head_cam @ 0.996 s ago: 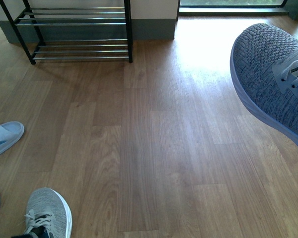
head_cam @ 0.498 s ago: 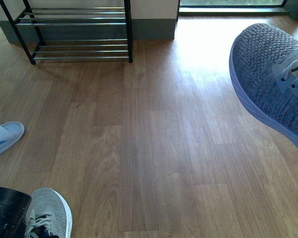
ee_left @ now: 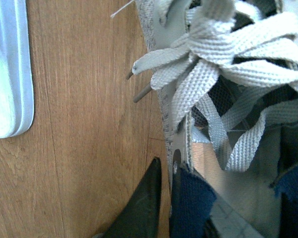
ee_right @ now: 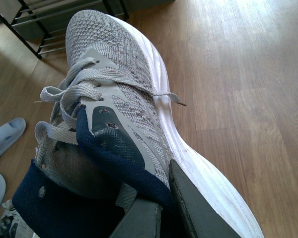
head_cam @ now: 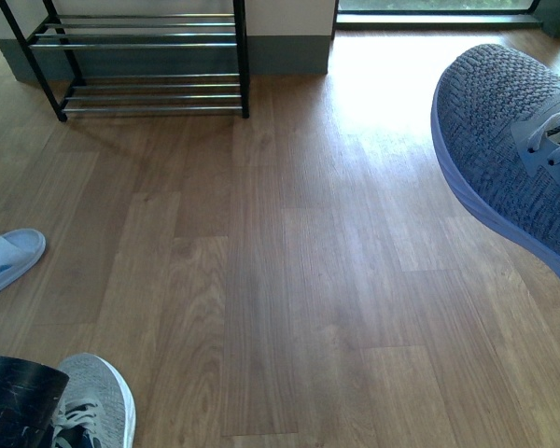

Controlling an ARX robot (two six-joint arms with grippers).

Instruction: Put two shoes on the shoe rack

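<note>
Insp. notes, front + both wrist views.

1. Shoe rack: stood at the far wall on wood floor. The chrome rods in view carried no shoes.
2. My right gripper: clenched on the navy collar of a grey knit sneaker, one finger inside the shoe, one outside by the white sole. The shoe was held off the floor, toe towards the rack, well to the rack's right and on its near side, not touching it.
3. My left gripper: low over the second grey sneaker, which sat on the floor well apart from the rack, opp. its left end. One dark finger lay just outside the collar, beside the laces. Other finger not seen, so grip state can't be told.
4. Pale blue slide: on the floor between rack and floor sneaker, nearer the sneaker.
</note>
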